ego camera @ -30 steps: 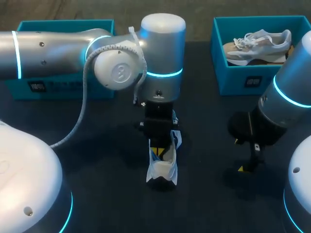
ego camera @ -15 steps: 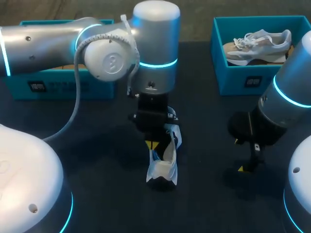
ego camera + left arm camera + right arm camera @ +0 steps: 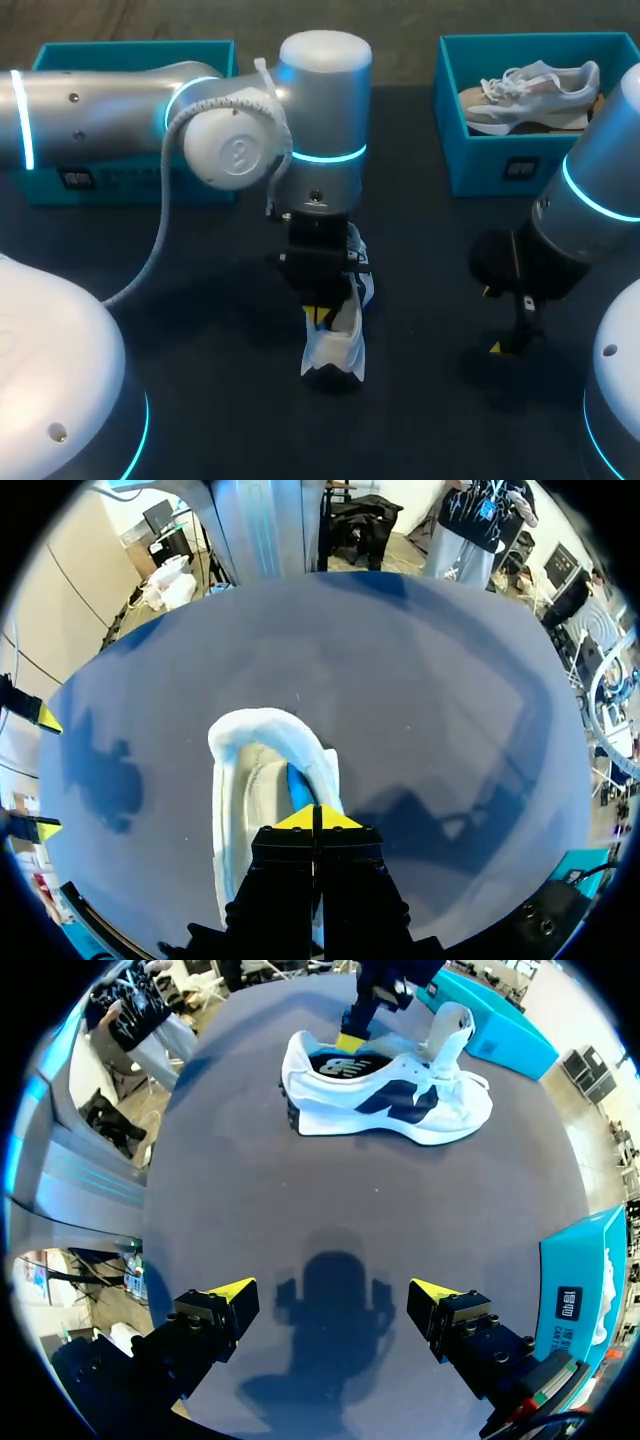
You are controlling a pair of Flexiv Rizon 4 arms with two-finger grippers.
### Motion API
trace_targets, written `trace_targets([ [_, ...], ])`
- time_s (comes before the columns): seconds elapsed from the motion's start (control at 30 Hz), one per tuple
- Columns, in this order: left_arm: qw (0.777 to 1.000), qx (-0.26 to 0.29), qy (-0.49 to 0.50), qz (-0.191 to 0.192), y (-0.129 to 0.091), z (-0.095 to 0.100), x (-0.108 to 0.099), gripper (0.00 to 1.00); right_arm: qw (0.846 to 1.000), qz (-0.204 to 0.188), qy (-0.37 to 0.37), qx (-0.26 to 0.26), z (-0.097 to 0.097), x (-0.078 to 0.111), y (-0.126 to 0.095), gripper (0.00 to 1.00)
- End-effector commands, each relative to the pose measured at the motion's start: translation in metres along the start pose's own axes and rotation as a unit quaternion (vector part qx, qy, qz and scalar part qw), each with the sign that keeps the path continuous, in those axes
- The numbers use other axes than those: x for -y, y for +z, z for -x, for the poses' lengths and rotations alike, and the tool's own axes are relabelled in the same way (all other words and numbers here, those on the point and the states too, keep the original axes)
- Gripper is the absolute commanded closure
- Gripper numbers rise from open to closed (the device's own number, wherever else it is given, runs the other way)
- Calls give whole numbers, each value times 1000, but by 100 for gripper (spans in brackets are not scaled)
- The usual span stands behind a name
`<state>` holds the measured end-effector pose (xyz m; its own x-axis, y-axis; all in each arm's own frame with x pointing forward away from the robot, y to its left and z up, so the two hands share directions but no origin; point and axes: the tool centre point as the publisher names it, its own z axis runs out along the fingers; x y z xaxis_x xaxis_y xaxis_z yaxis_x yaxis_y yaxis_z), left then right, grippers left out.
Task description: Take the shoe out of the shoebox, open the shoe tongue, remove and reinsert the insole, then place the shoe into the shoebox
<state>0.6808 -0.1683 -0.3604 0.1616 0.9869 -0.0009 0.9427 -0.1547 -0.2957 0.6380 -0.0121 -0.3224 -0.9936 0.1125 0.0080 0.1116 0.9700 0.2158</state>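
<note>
A white shoe (image 3: 335,352) with navy panels stands in the middle of the table, heel toward me. In the right wrist view the shoe (image 3: 400,1100) is side-on with its tongue (image 3: 452,1030) raised. My left gripper (image 3: 320,315) is shut, with its tips down in the shoe's opening. The left wrist view has the gripper (image 3: 317,818) touching a blue insole (image 3: 298,785) that lies along the inner wall of the shoe (image 3: 250,780). Whether the insole is pinched does not show. My right gripper (image 3: 492,320) hangs open and empty above the table, right of the shoe; its fingers (image 3: 335,1295) stand wide apart.
A teal shoebox (image 3: 500,150) at the back right holds a second pale shoe (image 3: 530,90). Another teal shoebox (image 3: 130,182) stands at the back left, partly behind my left arm. Bare dark tabletop lies between the shoe and my right gripper.
My left gripper rose a little and shifted left half a second ago, then came back down into the shoe's opening. The shoe barely moved, and the right arm kept still.
</note>
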Motion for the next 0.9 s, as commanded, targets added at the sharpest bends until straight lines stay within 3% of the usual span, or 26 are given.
trace_targets([
  [0.03, 1000, -2, -2, -2, 6, 5, -3, 100, 1000, 1, 0, 2, -2, 1, 0, 0],
  [0.27, 1000, -6, 6, 5, -8, 3, 3, 100, 1000, 1, 0, 2, -2, 1, 0, 0],
  [0.7, 999, -51, 4, -8, 39, 12, -1, 100, 1000, 1, 0, 2, -2, 1, 0, 0],
  [0.9, 999, -34, 13, -3, 15, 7, 5, 100, 1000, 1, 0, 2, -2, 1, 0, 0],
])
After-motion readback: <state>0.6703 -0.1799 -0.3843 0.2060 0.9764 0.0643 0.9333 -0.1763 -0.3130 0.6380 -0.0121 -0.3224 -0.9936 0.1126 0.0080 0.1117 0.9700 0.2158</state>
